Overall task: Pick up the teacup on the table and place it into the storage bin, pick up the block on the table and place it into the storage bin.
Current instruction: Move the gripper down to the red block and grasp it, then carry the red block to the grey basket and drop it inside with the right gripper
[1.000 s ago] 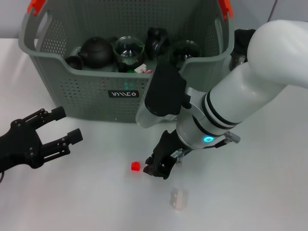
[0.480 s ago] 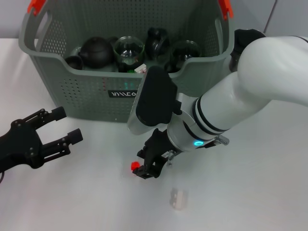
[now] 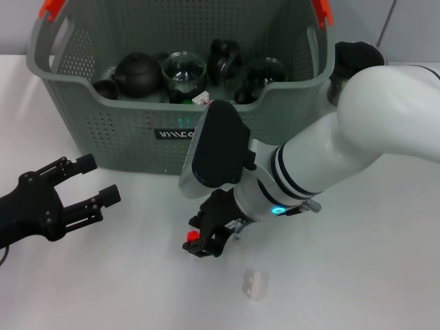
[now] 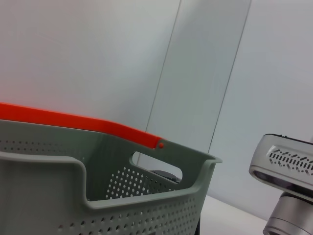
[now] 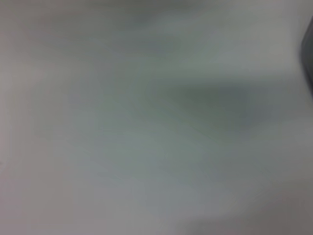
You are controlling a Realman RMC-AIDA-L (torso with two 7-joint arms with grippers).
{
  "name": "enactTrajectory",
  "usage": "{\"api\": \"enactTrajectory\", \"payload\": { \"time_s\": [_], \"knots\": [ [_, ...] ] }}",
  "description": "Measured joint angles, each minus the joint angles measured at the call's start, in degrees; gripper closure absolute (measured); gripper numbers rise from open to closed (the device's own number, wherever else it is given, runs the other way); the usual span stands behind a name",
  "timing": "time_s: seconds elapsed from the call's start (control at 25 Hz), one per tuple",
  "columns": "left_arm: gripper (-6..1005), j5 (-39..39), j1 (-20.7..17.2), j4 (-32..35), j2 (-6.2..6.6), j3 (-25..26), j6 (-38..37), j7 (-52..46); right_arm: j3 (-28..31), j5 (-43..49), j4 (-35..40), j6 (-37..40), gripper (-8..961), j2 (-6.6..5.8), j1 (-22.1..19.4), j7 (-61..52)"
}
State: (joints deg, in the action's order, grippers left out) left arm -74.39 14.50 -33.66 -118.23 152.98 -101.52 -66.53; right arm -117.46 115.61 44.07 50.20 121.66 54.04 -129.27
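Note:
A small red block (image 3: 192, 238) lies on the white table in front of the storage bin (image 3: 117, 130), a grey perforated basket with orange handle clips. My right gripper (image 3: 203, 240) is down at the table with its black tip right against the block, partly covering it. The right wrist view shows only a blurred pale surface. At the left, my left gripper (image 3: 98, 180) hovers open and empty over the table, near the bin's front left corner. No teacup shows on the table. The bin wall (image 4: 122, 205) fills the lower left of the left wrist view.
Inside the bin sit a black teapot (image 3: 136, 72), a glass cup (image 3: 184, 69) and other dark teaware. A small translucent white piece (image 3: 254, 283) lies on the table close in front of the right gripper. A dark jug (image 3: 350, 58) stands right of the bin.
My right arm has slid left and slightly nearer, bringing the gripper from beside the red block onto it. The left arm has barely moved.

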Motion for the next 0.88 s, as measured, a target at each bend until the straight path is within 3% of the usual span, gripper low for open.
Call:
{"api": "enactTrajectory", "payload": {
  "time_s": [0.56,0.64,0.88],
  "knots": [
    [174,0.03,0.17,0.0,0.02,0.07,0.02,0.0,-0.84,-0.05,-0.33,0.01,571,-0.02,0.48,-0.42],
    [174,0.04,0.18,0.0,0.02,0.07,0.02,0.0,-0.84,-0.04,-0.66,0.05,758,-0.02,0.61,-0.45],
    [175,0.03,0.18,0.0,0.02,0.07,0.01,0.0,-0.84,-0.08,-1.09,-0.06,802,0.03,0.81,-0.96]
  ]
}}
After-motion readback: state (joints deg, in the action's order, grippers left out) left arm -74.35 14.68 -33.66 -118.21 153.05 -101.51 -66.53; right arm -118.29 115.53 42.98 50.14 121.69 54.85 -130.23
